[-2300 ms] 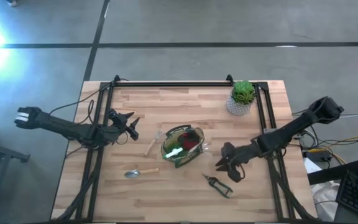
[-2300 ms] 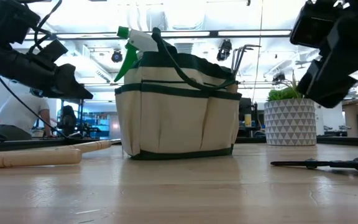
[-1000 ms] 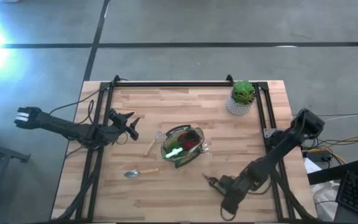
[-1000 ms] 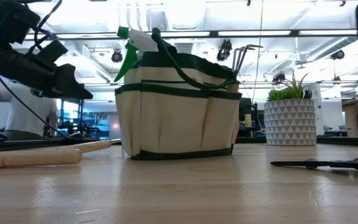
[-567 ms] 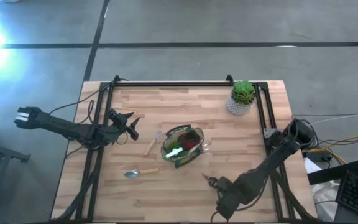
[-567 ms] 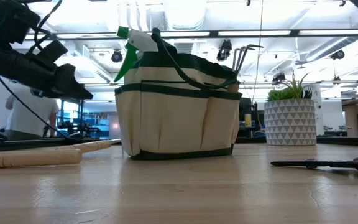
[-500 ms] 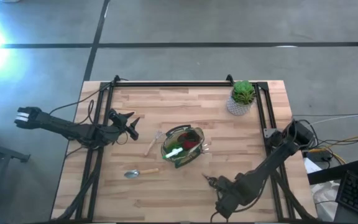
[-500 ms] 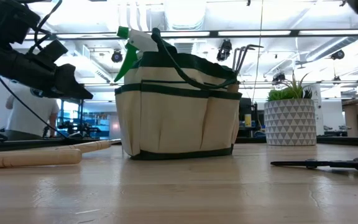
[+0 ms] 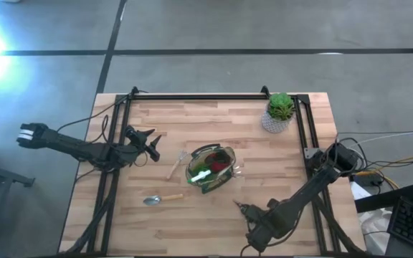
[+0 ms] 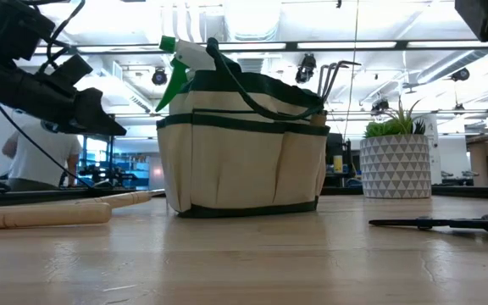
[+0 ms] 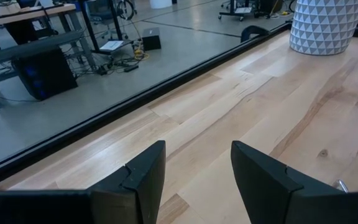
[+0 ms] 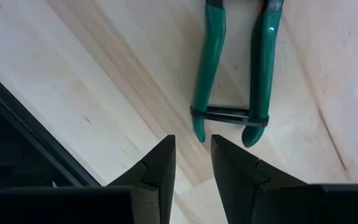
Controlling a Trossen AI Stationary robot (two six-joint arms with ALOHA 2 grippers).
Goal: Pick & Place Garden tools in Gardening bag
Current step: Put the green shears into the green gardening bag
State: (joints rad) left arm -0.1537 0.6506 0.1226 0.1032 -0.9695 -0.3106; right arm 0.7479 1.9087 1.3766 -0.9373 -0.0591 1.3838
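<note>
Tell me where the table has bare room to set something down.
Bare wood runs along the far edge between the left hand and the plant pot, and across the near left corner below the trowel. It is crowded around the gardening bag, with the fork beside it, and where the right hand hangs over the pruning shears.

1. The pruning shears (image 12: 234, 74) are lying on the table (image 9: 214, 118) just ahead of the right gripper (image 12: 192, 163).
2. The gardening bag (image 9: 210, 168) is standing a little beyond, to the left.
</note>
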